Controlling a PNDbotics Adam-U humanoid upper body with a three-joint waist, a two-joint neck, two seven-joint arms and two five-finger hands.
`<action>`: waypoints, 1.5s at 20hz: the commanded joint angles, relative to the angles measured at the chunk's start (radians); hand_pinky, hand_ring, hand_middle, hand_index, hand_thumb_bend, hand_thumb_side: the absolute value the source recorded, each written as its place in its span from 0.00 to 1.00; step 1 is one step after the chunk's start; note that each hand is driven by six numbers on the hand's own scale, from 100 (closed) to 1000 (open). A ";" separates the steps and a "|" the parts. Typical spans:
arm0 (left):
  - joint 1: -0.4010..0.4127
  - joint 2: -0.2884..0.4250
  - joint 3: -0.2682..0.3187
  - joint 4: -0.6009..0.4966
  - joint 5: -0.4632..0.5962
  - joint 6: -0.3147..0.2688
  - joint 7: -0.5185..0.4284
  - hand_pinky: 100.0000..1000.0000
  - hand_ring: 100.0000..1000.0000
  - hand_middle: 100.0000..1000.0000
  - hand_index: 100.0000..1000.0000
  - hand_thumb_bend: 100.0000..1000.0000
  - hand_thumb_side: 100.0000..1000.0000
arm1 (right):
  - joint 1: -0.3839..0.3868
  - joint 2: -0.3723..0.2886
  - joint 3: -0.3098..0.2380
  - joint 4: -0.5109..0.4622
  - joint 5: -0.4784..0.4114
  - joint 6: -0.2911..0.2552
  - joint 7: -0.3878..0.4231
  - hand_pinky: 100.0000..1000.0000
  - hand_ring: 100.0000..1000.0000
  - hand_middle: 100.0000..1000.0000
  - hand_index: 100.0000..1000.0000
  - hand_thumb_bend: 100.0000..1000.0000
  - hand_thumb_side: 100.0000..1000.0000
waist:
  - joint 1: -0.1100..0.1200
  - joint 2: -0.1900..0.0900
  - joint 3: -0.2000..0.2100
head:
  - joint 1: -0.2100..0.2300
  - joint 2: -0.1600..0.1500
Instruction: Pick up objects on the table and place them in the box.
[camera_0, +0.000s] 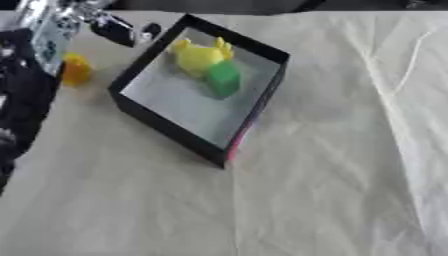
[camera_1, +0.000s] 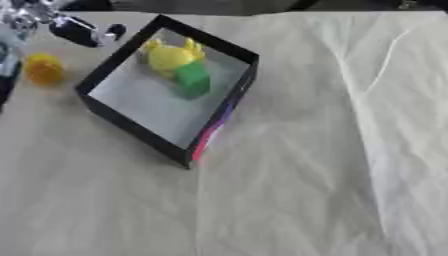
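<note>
the orange piece (camera_1: 43, 68) at the box's (camera_1: 131, 130) nine o'clock looked light and rigid, best pinched across its sides; the left hand (camera_1: 74, 30) was spread.

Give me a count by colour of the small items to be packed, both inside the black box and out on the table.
Yellow: 1, the yellow object in the box
Green: 1, the green block in the box beside it
Orange-yellow: 1, the orange-yellow object on the table, left of the box
Total: 3
</note>
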 joint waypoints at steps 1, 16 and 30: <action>-0.005 0.127 0.026 -0.037 0.118 0.058 -0.065 0.81 0.79 0.71 0.85 0.17 0.05 | -0.001 -0.050 -0.019 -0.011 0.003 -0.005 -0.007 1.00 0.65 0.58 0.76 0.00 0.56 | 0.007 -0.031 0.006 | -0.009 -0.002; 0.019 0.143 0.094 0.194 -0.021 0.131 -0.269 0.86 0.84 0.72 0.80 0.54 0.00 | 0.001 -0.039 -0.017 -0.019 0.015 -0.009 -0.007 1.00 0.65 0.58 0.76 0.00 0.58 | -0.010 -0.010 0.002 | 0.022 -0.002; 0.018 0.106 0.118 0.251 -0.104 0.124 -0.308 0.85 0.85 0.77 0.82 0.49 0.00 | 0.005 -0.027 -0.017 -0.014 0.043 -0.004 -0.010 1.00 0.65 0.58 0.76 0.00 0.60 | -0.016 0.016 -0.013 | 0.036 -0.003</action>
